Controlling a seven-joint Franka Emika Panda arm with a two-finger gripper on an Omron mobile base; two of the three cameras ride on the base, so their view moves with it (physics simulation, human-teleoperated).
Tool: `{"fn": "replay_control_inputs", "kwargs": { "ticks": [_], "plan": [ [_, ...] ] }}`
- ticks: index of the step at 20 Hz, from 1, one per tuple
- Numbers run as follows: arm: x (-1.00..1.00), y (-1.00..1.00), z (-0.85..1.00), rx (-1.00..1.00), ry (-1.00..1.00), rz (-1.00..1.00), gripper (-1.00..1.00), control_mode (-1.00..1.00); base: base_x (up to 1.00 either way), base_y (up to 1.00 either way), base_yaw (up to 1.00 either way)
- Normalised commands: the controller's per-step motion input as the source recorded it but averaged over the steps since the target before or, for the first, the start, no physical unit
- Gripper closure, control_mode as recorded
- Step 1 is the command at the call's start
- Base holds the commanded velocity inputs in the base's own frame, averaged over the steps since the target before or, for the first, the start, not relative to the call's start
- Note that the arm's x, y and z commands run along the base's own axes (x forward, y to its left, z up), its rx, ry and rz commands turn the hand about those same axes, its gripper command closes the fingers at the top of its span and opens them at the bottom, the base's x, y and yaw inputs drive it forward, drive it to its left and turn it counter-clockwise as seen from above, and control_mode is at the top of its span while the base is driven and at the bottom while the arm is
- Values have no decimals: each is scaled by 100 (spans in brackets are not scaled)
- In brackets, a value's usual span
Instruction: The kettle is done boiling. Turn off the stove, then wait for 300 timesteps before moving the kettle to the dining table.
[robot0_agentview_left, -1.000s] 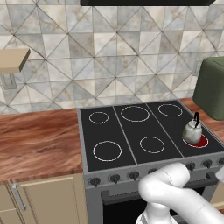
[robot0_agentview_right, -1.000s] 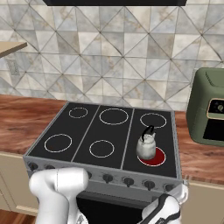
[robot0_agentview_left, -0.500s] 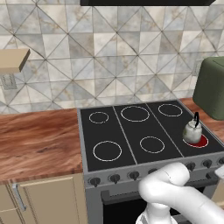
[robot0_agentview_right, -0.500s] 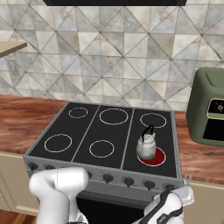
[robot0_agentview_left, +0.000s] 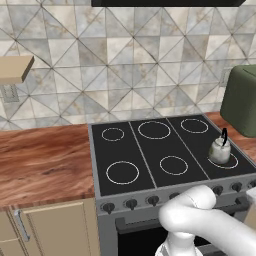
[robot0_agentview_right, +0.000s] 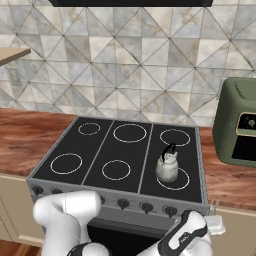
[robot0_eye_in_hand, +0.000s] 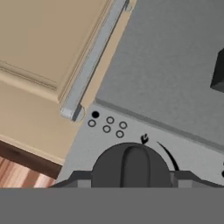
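Gripper jaws clamped on stove knob; kettle sits on front-right burner.

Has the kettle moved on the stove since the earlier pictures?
No. The kettle stands on the same front right burner ring of the stove as before; only the red glow under it has gone.

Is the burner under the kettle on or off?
Off, it seems: the ring under the kettle on the stove is white like the others, with no red glow.
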Motion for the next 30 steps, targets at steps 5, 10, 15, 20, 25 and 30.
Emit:
{"fn": "replay_control_inputs", "kwargs": {
  "ticks": [5, 10, 15, 20, 25, 30],
  "plan": [
    [-1, -8, -13, 35, 12, 0, 100, -100, 0, 0, 0],
    [-19, -2, -26, 25, 5, 0, 100, -100, 0, 0, 0],
    [-4, 0, -39, 13, 14, 0, -100, -100, 0, 0, 0],
    [-29, -3, -2, 10, -2, 0, -100, -100, 0, 0, 0],
    [-30, -1, -1, 8, -3, 0, -100, -100, 0, 0, 0],
    [-20, -12, 0, 6, -2, 0, -100, -100, 0, 0, 0]
  ]
}}
